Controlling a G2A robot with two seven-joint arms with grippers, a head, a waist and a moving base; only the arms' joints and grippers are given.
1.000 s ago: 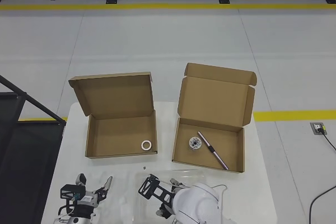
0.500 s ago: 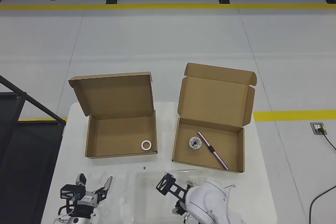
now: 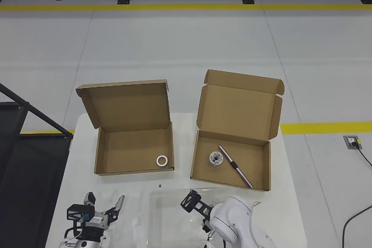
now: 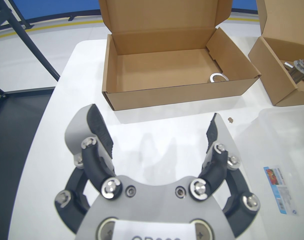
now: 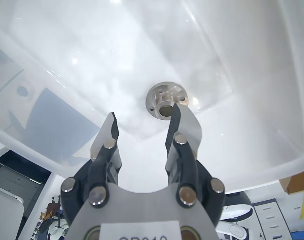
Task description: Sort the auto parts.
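Your right gripper (image 5: pixel 145 112): fingers apart, inside clear plastic bin (image 5: pixel 67 51) at white table's (image 3: pixel 181 142) 6 o'clock, just beside round silver metal flanged hub (image 5: pixel 164 96). Left gripper (image 4: pixel 153 113): fingers apart, 7 o'clock.

Holds the left gripper (image 3: pixel 105 199) (image 4: pixel 153 116) at the near left, wrist low, pointing toward the far side. Spreads its fingers (image 4: pixel 99 126) wide apart, with the dark ribbed pads (image 4: pixel 212 131) turned inward to face each other. Sets the right gripper (image 3: pixel 189 200) (image 5: pixel 144 112) near the middle of the near edge, with the white arm (image 3: pixel 232 223) bent behind it and the wrist tipped downward, aimed mostly straight down. Holds these fingers (image 5: pixel 113 126) parted too, toothed pads facing across an open gap.
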